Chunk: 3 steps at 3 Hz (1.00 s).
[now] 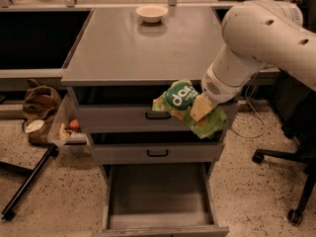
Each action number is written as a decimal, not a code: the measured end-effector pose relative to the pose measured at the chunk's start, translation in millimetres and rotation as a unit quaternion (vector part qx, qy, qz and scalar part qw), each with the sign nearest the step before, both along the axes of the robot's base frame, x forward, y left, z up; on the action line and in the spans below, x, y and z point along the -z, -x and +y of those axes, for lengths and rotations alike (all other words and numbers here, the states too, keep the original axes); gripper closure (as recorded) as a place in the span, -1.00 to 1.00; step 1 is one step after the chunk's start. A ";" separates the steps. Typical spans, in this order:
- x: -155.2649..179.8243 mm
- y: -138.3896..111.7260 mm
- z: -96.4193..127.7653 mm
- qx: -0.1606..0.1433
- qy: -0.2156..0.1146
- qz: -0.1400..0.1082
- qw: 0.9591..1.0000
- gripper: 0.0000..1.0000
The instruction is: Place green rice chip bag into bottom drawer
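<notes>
The green rice chip bag (183, 105) is crumpled light green with a dark green round logo, held in the air in front of the top drawer's face. My gripper (200, 108) is shut on the green rice chip bag at its middle, at the end of the white arm (256, 38) that reaches in from the upper right. The bottom drawer (159, 197) is pulled out below, a wide grey tray with a bare floor. The bag hangs above and slightly to the right of the drawer's middle.
Two shallower drawers with black handles (158, 116) sit above the bottom drawer. A white bowl (152, 13) stands on the grey cabinet top (143, 48). A brown bag (39, 102) and a clear bin (66, 130) lie left; an office chair (296, 157) is right.
</notes>
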<state>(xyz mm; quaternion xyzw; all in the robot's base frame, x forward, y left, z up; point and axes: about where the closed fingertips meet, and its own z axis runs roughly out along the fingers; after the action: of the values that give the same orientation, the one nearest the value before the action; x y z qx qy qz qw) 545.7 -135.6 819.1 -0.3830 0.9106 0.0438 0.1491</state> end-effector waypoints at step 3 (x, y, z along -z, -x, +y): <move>189.0 102.3 66.6 -0.053 -0.073 0.114 0.989 1.00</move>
<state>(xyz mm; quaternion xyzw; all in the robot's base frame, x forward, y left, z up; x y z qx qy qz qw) 443.4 -69.0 630.1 -0.4114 0.8943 0.1616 0.0697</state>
